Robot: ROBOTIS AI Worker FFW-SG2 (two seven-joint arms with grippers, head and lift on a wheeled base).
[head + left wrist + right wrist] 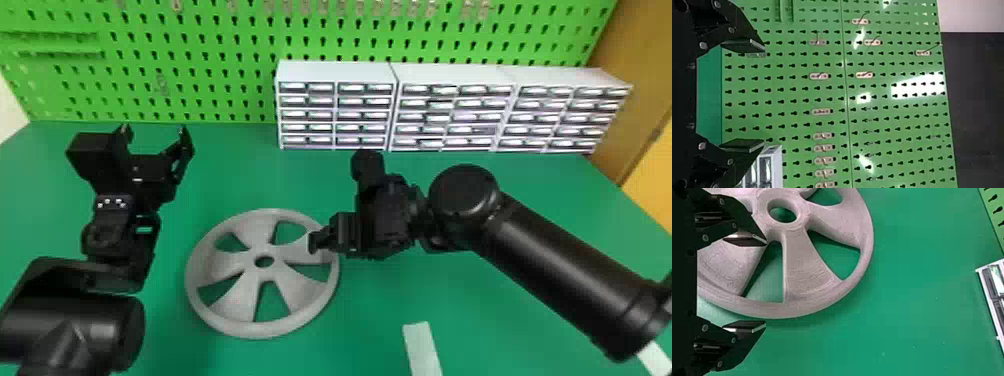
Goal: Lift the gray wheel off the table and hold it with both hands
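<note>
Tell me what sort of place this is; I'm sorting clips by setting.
Probably a workshop or lab bench: a green pegboard stands behind a green tabletop, with small-drawer cabinets along the back.

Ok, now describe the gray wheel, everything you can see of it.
The gray wheel has a round rim, five broad spokes that widen outward, five openings and a round central hole. It looks like matte plastic, with fine ridged lines on its surface. It appears whole and lies flat on the green table. The right end effector is open at its right side, one finger over the wheel, the other beyond the rim; whether they touch it, I cannot tell.
</note>
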